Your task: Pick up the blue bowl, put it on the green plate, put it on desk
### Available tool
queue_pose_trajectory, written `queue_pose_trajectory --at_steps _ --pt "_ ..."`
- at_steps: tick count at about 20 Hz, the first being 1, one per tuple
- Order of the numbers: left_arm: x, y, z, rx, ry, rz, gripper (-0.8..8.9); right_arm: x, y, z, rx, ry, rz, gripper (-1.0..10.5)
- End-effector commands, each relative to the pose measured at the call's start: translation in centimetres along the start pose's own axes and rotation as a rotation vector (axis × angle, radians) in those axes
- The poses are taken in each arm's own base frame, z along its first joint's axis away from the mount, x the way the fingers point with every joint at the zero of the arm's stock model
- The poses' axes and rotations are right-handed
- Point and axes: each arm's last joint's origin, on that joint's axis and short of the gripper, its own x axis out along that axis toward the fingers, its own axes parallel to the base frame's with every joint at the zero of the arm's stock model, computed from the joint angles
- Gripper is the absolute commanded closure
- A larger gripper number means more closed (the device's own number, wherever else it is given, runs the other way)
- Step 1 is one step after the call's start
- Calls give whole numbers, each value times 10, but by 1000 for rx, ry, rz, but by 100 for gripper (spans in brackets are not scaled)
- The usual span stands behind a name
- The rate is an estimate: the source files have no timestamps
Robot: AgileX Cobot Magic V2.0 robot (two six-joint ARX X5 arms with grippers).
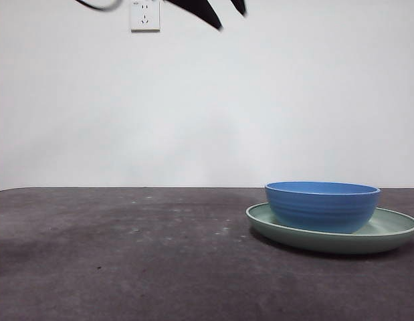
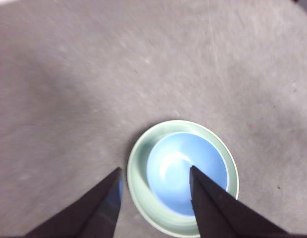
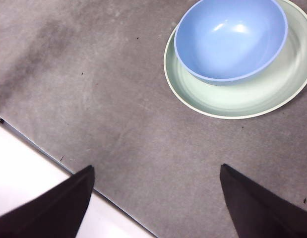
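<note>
Both hands, left (image 2: pixel 154 179) and right (image 3: pixel 155 181), gape empty; blue bowl (image 1: pixel 322 205) sits on green plate (image 1: pixel 394 234).

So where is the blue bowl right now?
In the front view, the blue bowl sits on the green plate, at the right of the desk.

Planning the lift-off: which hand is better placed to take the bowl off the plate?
Probably left: the open left hand hangs above the blue bowl on the green plate. The right hand, also open, sits off beside it.

Soft even light, slight blur
</note>
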Motion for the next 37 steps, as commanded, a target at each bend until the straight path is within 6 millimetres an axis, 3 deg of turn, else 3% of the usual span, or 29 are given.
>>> queue_pose_trajectory --at_steps 1,4,9,17,20,31,37 --pt "-24 2 -2 1 -33 8 592 -4 2 3 0 -17 -2 539" --pt "-46 11 -24 -13 -41 30 592 -4 2 4 0 -19 -2 539" --pt "-68 19 -91 -29 -35 13 592 -4 2 4 -1 -21 -2 539" --pt "-56 22 -182 -31 0 -204 593 -4 2 4 -1 -23 -2 539" --pt "-49 24 -193 -36 33 -233 594 -4 2 4 6 -23 -2 539" --pt "-49 22 -193 -33 28 -260 596 -3 0 4 51 -23 -59 539" --pt "-49 22 -193 -33 29 -260 596 -2 -6 9 157 -68 -216 540"
